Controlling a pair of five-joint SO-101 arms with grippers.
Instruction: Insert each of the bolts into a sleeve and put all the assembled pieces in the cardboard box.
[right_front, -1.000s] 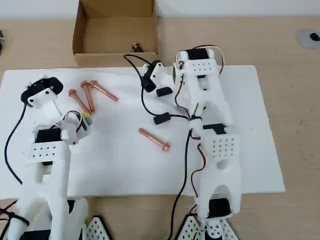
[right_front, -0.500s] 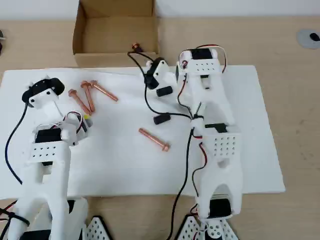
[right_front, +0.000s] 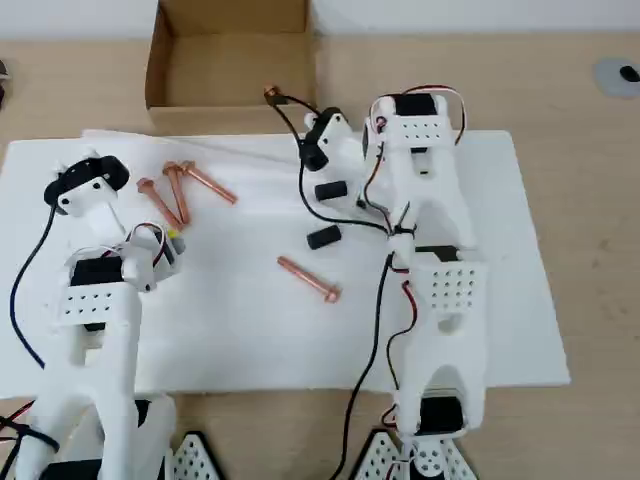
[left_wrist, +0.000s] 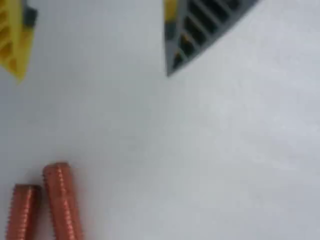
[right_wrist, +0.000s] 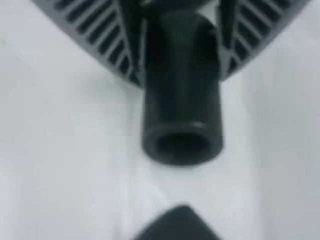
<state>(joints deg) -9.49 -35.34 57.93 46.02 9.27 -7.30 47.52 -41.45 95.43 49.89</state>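
- One sleeve (right_wrist: 182, 100) was clamped in the right gripper (right_wrist: 181, 35), over the mat (right_wrist: 50, 150).
- Left gripper (left_wrist: 95, 45) stood spread, empty, beside two bolts (left_wrist: 60, 200).
- Risk: sleeve tilting in the jaws, jamming bolt entry.

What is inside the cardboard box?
A copper bolt head shows in the near right corner of the cardboard box; the visible floor looks bare. The near wall covers the bolt's other end.

white mat (right_front: 230, 330) is lying open between clustered copper bolts (right_front: 175, 190) and lone copper bolt (right_front: 308, 278) | short black tube sleeves (right_front: 330, 190) are obstructing mid-mat | black cable (right_front: 292, 104) is crossing brown cardboard box (right_front: 200, 118) corner
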